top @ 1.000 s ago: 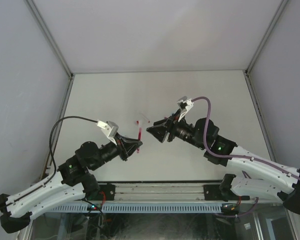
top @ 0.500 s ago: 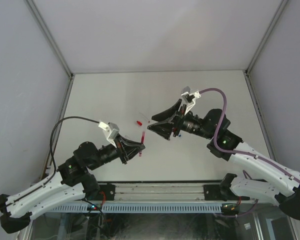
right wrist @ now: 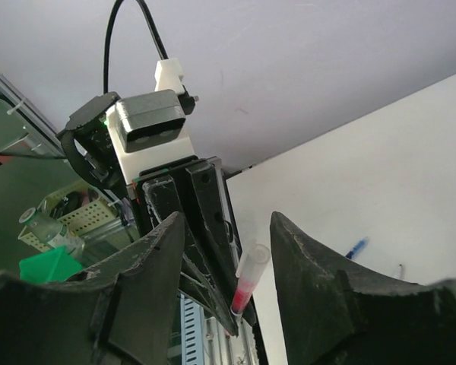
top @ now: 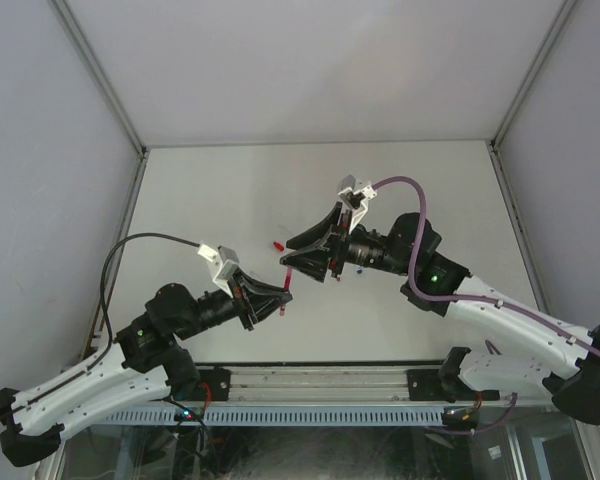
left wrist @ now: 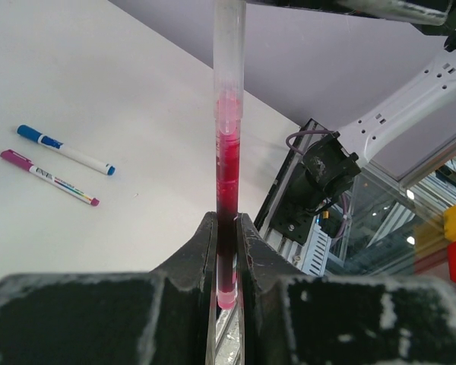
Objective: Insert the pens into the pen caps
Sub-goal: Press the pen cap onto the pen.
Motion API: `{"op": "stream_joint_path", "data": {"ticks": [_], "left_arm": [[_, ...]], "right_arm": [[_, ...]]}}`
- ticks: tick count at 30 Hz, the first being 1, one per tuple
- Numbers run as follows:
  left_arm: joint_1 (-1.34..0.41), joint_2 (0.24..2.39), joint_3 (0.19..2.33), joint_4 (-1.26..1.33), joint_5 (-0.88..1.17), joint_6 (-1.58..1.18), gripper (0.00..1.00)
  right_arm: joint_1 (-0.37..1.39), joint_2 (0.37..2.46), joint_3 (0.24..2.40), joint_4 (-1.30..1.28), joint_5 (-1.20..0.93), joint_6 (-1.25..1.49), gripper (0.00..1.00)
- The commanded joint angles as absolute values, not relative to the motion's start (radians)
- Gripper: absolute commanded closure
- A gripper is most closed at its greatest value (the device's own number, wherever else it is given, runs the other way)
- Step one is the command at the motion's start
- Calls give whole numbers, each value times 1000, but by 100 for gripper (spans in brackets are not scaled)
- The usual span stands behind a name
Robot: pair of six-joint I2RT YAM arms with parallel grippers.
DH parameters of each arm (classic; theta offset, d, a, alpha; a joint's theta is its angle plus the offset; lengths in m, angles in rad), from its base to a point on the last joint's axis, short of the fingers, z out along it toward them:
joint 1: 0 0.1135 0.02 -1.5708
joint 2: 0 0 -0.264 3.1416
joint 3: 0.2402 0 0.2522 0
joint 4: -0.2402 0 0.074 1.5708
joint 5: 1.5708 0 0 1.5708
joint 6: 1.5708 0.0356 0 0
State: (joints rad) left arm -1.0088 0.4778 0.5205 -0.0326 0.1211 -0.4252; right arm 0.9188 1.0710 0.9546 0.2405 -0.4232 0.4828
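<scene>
My left gripper (top: 277,297) (left wrist: 226,220) is shut on a red pen (left wrist: 228,175), held upright above the table by its red lower part. Its pale translucent upper part points up. In the top view the pen (top: 287,282) rises toward my right gripper (top: 292,262). My right gripper (right wrist: 228,220) is open, and the held pen (right wrist: 247,277) stands between its fingers without touching them. A small red cap (top: 277,244) lies on the table just beyond both grippers. A blue pen (left wrist: 64,150) and a magenta pen (left wrist: 49,176) lie side by side on the table.
A blue pen (right wrist: 357,247) shows on the white table (top: 430,190) in the right wrist view, and a blue spot (top: 360,268) peeks out under my right arm. Grey walls enclose the table on three sides. A metal rail (top: 320,380) runs along the near edge.
My right gripper has swung left and up toward the left gripper, its open fingers now around the top of the held pen. The left gripper has kept its grip and barely moved.
</scene>
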Motion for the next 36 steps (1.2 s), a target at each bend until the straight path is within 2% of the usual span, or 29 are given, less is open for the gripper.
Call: {"op": "stream_joint_path", "data": {"ticks": [1,10,20,36], "left_arm": [[-1012,473,564,13,146,-404,100],[-1012,471,569,12,151,-402,100],[-1012,454,580,5,124,-404,100],[-1012,403,647,-3,61,-396,100]], "right_arm": [[924,1070,998,258,-421,453,53],[934,1097,998,250,-444,463,67],[954,1110,997,236,-449,473,100],[1017,1173,997,161,-415,508,100]]}}
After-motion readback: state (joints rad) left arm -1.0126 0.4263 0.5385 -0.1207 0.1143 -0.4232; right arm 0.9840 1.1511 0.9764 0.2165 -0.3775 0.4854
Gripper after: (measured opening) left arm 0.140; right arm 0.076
